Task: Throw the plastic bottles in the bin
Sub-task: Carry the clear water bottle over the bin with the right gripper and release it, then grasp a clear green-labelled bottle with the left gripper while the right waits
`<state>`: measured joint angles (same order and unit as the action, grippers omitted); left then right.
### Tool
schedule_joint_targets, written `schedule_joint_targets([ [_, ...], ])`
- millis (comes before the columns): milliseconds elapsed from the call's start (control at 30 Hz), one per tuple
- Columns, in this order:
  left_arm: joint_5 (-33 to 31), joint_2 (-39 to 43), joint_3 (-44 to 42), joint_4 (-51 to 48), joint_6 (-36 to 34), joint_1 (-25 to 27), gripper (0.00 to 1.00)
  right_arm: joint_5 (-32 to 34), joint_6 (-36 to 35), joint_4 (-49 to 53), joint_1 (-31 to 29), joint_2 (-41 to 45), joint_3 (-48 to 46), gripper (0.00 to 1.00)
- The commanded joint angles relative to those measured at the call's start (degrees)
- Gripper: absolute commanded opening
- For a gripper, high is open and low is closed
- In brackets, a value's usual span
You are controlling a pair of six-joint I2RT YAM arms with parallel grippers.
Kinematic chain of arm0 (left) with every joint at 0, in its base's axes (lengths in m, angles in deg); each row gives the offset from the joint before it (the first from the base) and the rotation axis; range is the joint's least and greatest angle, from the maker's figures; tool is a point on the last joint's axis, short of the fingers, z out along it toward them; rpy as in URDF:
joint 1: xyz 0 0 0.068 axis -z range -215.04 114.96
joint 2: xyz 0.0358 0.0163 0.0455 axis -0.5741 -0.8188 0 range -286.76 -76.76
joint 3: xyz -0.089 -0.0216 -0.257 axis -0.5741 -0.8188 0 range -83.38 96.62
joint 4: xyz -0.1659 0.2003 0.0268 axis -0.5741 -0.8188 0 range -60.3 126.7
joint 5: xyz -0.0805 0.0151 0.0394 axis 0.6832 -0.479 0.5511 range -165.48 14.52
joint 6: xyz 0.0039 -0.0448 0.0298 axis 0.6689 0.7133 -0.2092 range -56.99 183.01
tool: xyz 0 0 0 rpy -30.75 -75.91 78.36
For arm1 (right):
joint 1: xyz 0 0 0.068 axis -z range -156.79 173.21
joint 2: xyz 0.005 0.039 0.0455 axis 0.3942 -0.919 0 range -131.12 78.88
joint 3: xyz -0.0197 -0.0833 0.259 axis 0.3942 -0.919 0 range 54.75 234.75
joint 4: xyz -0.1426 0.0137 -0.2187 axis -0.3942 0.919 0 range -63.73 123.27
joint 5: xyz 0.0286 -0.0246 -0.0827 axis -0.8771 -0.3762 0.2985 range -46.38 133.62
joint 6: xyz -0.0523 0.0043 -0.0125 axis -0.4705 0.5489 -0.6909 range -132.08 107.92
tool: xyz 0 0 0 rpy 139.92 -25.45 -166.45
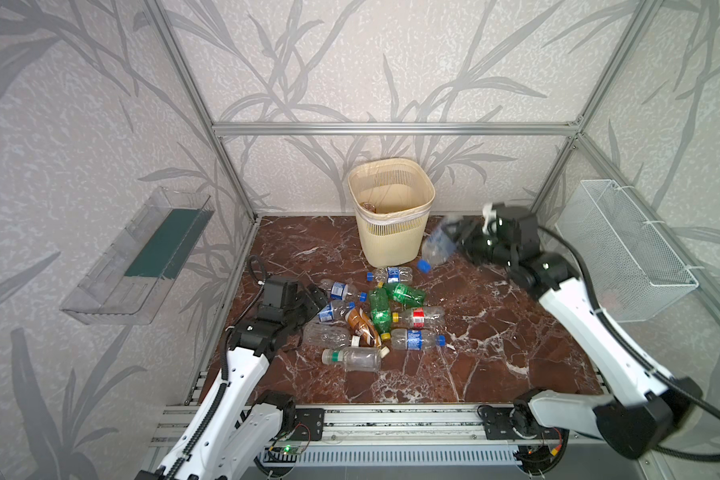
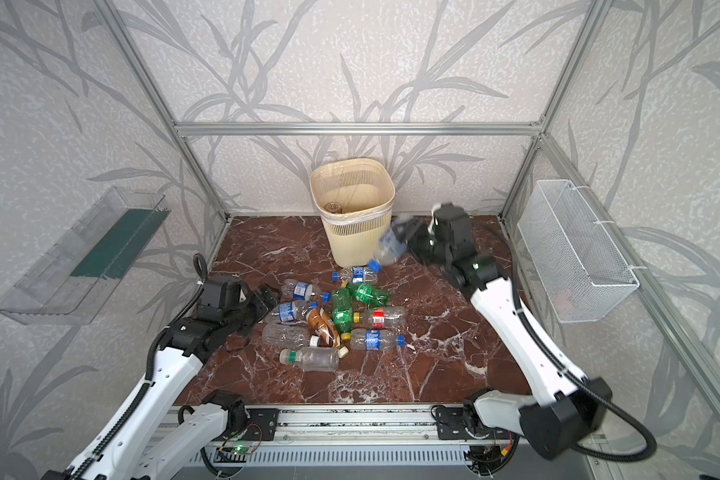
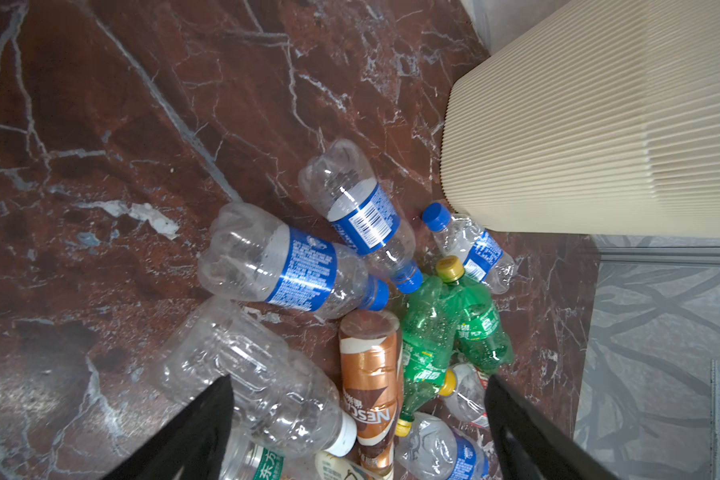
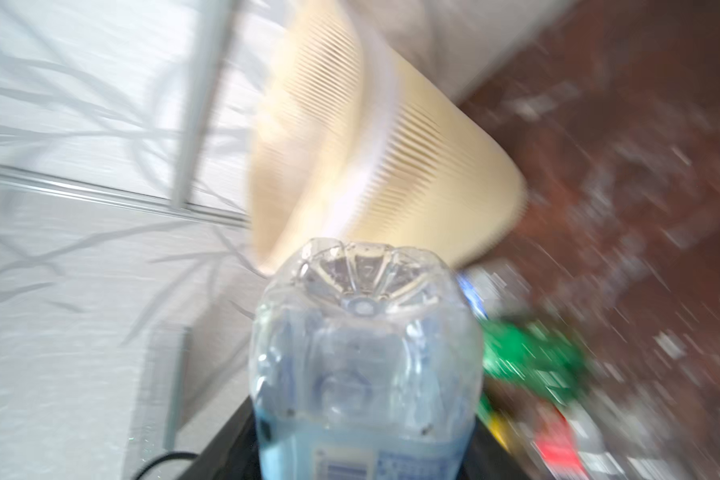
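Note:
The cream ribbed bin (image 1: 391, 232) (image 2: 352, 237) stands at the back of the marble floor, and one bottle (image 1: 368, 205) shows inside it. Several plastic bottles (image 1: 375, 316) (image 2: 337, 316) lie in a pile in front of it: clear, green and brown. My right gripper (image 1: 458, 232) (image 2: 408, 235) is raised beside the bin's right wall, blurred, opening around a clear bottle (image 1: 437, 245) (image 4: 362, 353) with a blue cap. Its base faces up. My left gripper (image 1: 312, 303) (image 3: 358, 415) hangs open at the pile's left edge, over a clear bottle (image 3: 258, 374) and a brown one (image 3: 371, 374).
A clear tray with a green base (image 1: 142, 257) hangs on the left wall. A white wire mesh basket (image 1: 624, 249) hangs on the right wall. Aluminium posts frame the cell, and a rail (image 1: 391, 419) runs along the front edge. Bare marble floor (image 1: 495, 345) lies right of the pile.

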<state>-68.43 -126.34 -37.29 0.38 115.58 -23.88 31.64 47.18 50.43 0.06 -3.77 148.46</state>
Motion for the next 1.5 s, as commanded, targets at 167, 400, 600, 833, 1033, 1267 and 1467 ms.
schedule_joint_targets([
  [167, -0.4, -1.4, 7.0, -1.8, -0.8, -0.8, 0.94, 2.5, -6.2, 14.8, 3.5, -9.4, 23.9, 0.91],
  [400, -0.4, 3.1, 1.0, -1.9, -1.6, -2.3, 0.94, 9.4, -9.1, 8.9, 3.3, 14.0, -11.7, 0.88],
  [600, -0.1, 7.1, -3.3, -3.0, 0.0, -2.3, 0.94, 7.0, -8.5, 8.6, 3.3, 23.4, -33.3, 0.85],
  [833, 2.7, 9.7, -6.2, -3.6, 2.9, -2.4, 0.92, 5.7, -6.0, 7.6, 0.9, 27.6, -46.8, 0.84],
  [1033, 6.5, 10.2, -7.7, -6.8, 5.4, -2.3, 0.89, 3.4, -3.2, 6.9, -1.4, 28.2, -50.8, 0.82],
  [1267, 7.9, 13.8, -10.5, -11.5, 14.8, -2.0, 0.85, 4.3, -0.7, 4.6, -3.0, 30.2, -54.2, 0.82],
  [1467, 11.1, 20.5, -16.5, -13.5, 29.6, -1.0, 0.81, 5.0, 0.0, 3.7, -3.0, 32.1, -55.8, 0.82],
])
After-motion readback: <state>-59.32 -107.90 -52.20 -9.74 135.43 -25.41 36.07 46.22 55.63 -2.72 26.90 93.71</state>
